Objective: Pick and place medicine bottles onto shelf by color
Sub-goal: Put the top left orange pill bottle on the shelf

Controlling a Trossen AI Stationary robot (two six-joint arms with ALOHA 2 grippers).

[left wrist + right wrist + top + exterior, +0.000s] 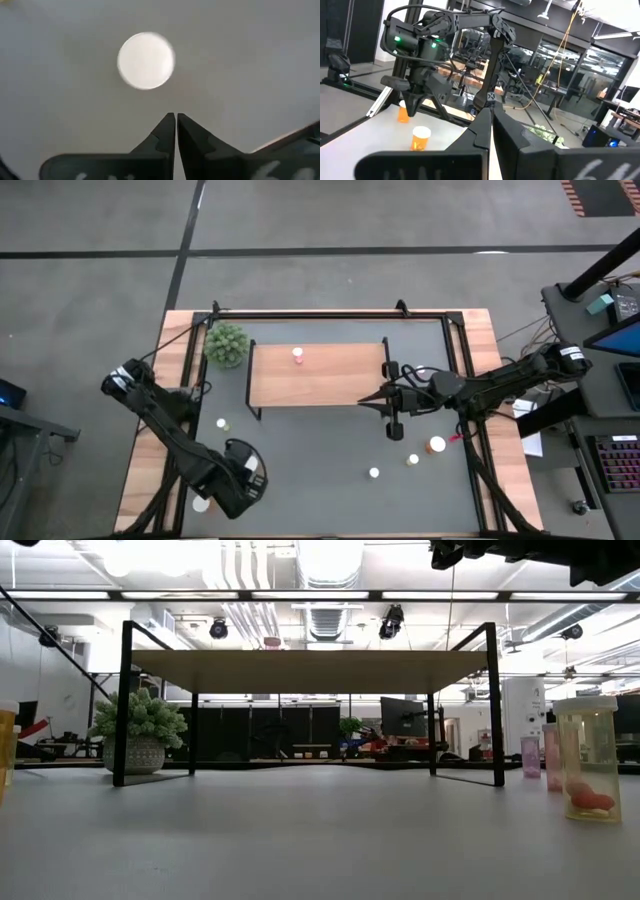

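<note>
left hand (176,116): fingers pressed together, hovering over white-capped bottle (145,60) on table (320,470)
right hand (366,402): pressed together, empty, at shelf (318,375) edge
shelf: carrying one pink bottle (297,355)

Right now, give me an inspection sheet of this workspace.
Surface: dark grey table with wood edges.
Job's things: shelf carries one pink bottle; orange bottle and yellow bottle on the table near the right side; white-capped bottle directly below the left gripper.
Clutter: green plant ball beside the shelf's left end.
Grippers: left gripper shut, empty, above that bottle; right gripper shut, empty, at the shelf's right end.
Cables: bundles along both arms.
Surroundings: workshop room behind; nobody seen.
</note>
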